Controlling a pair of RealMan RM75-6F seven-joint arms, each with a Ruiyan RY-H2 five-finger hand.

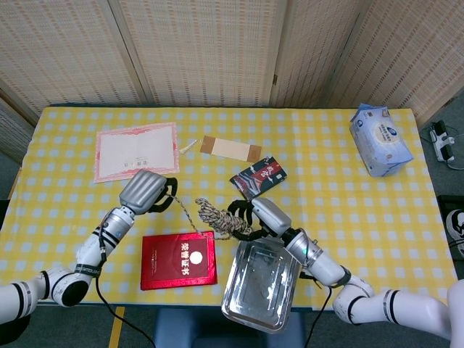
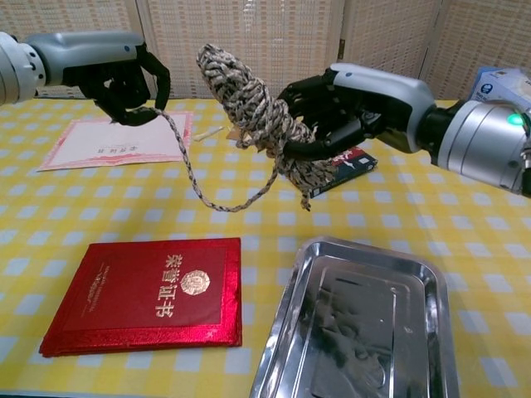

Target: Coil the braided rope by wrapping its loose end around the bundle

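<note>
My right hand (image 1: 255, 215) (image 2: 336, 112) grips the braided rope bundle (image 1: 217, 219) (image 2: 253, 106), which lies tilted in the air above the table, between the red booklet and the steel tray. A slack loose end (image 1: 185, 211) (image 2: 189, 170) droops from the bundle and runs up to my left hand (image 1: 147, 192) (image 2: 123, 76). That hand holds the end with its fingers curled around it. In the chest view the loose end hangs in a low curve between the two hands.
A red booklet (image 1: 178, 259) (image 2: 149, 294) and a steel tray (image 1: 261, 279) (image 2: 365, 319) lie near the front edge. A dark packet (image 1: 259, 176) (image 2: 353, 164), a tan envelope (image 1: 230, 148), a pink certificate (image 1: 136, 151) (image 2: 112, 139) and a tissue pack (image 1: 380, 139) lie farther back.
</note>
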